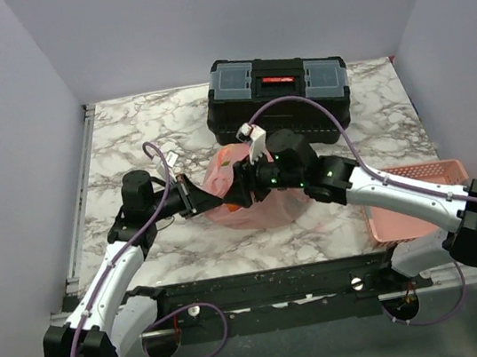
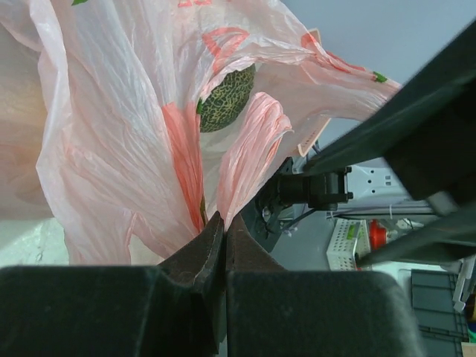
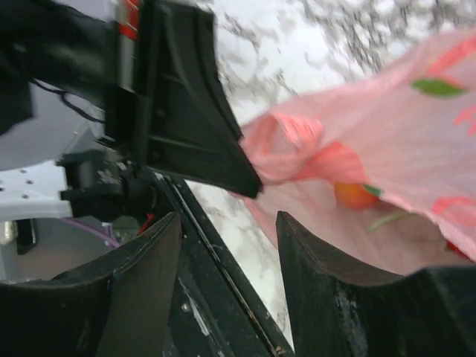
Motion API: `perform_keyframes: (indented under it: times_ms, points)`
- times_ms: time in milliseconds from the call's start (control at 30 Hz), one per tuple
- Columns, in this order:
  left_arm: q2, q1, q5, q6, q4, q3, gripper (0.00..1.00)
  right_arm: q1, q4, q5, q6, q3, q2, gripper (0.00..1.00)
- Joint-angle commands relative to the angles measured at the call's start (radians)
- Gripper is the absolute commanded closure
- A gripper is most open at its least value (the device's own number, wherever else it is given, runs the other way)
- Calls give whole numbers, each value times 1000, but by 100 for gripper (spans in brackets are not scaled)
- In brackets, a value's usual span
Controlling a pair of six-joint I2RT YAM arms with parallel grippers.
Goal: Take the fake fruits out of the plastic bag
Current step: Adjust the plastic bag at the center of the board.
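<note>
Up close, plastic bag [image 2: 126,149] between left fingers [image 2: 199,256].

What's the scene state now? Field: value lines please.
bag: thin translucent pink plastic bag, mid-table, bunched between both tools
left tool: shut on a fold of the bag
right tool: open, nothing between its fingers, beside the bag's edge
fruit: orange round patch at the bag; fruit or print unclear
outside bag: no fruit seen
other: black plastic toolbox at far edge; rigid pink slotted basket near right; white marble-pattern table
</note>
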Motion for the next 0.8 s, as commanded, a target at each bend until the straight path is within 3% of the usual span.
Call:
perform_keyframes:
  times_ms: [0, 333, 533, 767]
  points:
    - [-44, -5, -54, -25, 36, -28, 100, 8, 126, 109, 44, -124, -6, 46]
    - [-112, -6, -145, -27, -10, -67, 100, 8, 201, 350, -6, -303, 32, 44]
    - [-103, -6, -186, 11, -52, -41, 100, 10, 213, 277, 80, -432, 52, 43]
    - [-26, -6, -201, 34, -52, -1, 99, 20, 345, 209, 186, -581, 33, 43]
